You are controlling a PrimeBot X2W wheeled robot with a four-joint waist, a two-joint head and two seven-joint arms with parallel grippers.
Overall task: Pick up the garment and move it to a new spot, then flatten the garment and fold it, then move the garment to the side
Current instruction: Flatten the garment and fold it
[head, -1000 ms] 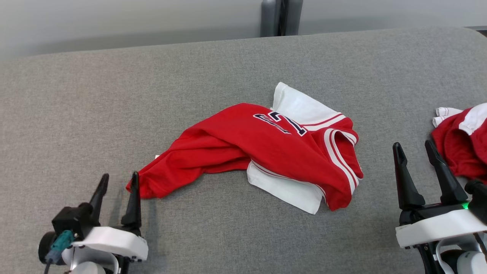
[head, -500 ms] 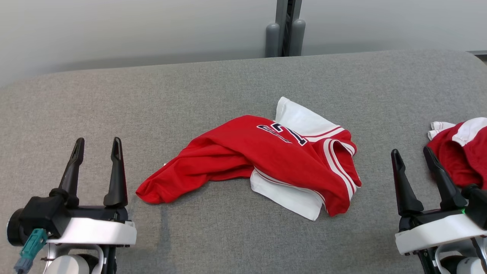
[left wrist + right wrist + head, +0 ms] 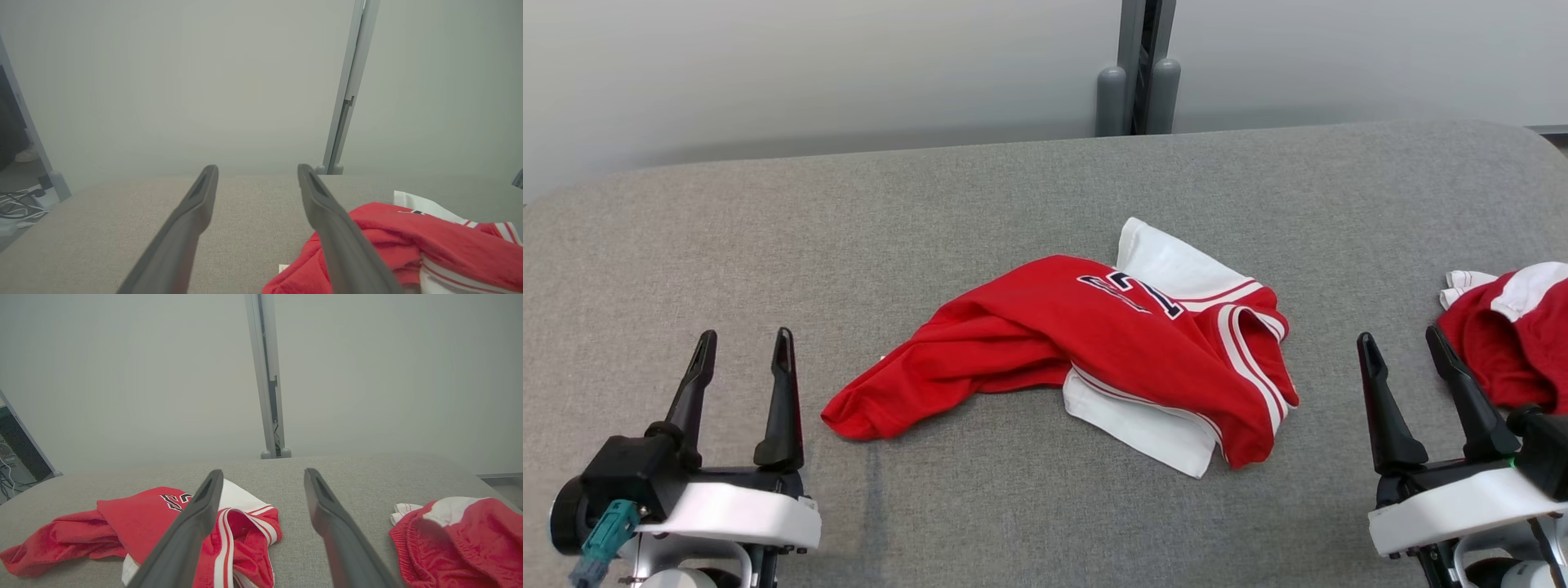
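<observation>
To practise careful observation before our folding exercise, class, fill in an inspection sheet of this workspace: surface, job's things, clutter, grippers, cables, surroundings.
Surface: grey fabric-covered table, rounded far corners.
Job's things: red jersey, crumpled at the centre, neither flattened nor folded.
Clutter: second red-and-white garment, bunched at the table's right edge.
Grippers: left gripper and right gripper near the front edge, jaws open, holding nothing, apart from the jersey.
Cables: white cables on the floor past the table's left end; teal connector at the left wrist.
Surroundings: pale wall; grey post behind the table.
</observation>
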